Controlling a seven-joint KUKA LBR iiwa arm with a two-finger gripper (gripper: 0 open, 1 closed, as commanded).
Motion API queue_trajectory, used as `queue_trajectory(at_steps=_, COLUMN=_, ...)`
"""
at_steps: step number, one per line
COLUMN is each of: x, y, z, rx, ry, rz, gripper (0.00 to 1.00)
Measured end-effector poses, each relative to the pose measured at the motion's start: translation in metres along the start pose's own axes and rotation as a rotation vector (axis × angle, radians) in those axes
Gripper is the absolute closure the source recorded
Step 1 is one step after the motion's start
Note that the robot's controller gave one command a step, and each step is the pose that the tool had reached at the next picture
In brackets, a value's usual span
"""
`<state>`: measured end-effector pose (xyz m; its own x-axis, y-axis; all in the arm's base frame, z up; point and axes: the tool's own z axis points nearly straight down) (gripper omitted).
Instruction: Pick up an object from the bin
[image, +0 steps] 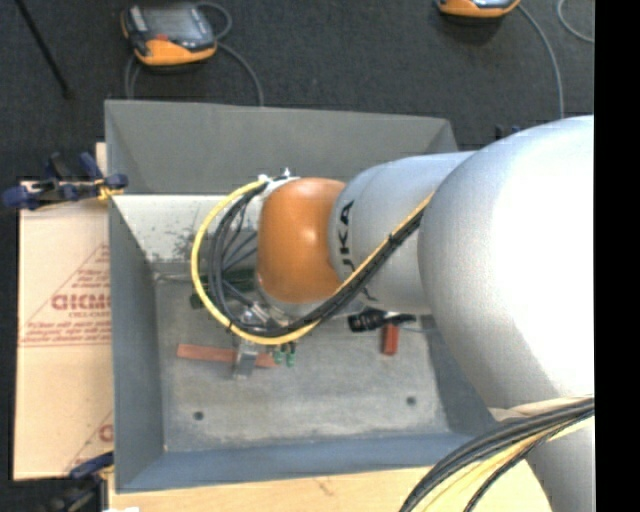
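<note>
I see the hand (245, 362) low on the bin (140, 400) floor, centre-left of frame, over a flat red-brown stick (203, 352). Can't tell if it's spread or pinching. Small green piece (288, 356) just beside, black-and-red tool (378, 325) farther right.

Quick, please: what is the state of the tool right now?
Tool: cannot be told; it is down at a reddish-brown flat strip on the bin floor.

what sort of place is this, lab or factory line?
Probably a robotics lab grasping rig, not a line: a KUKA arm reaches into a grey metal bin holding just a few loose bits, like a reddish-brown strip.
</note>
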<state>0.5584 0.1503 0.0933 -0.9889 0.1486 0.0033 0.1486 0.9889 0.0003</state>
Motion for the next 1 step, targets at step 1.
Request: queue_trajectory(at_steps=1, x=-0.0001, y=-0.0002, z=-0.0148, rx=0.001, ry=0.001, rz=0.0, gripper=1.0)
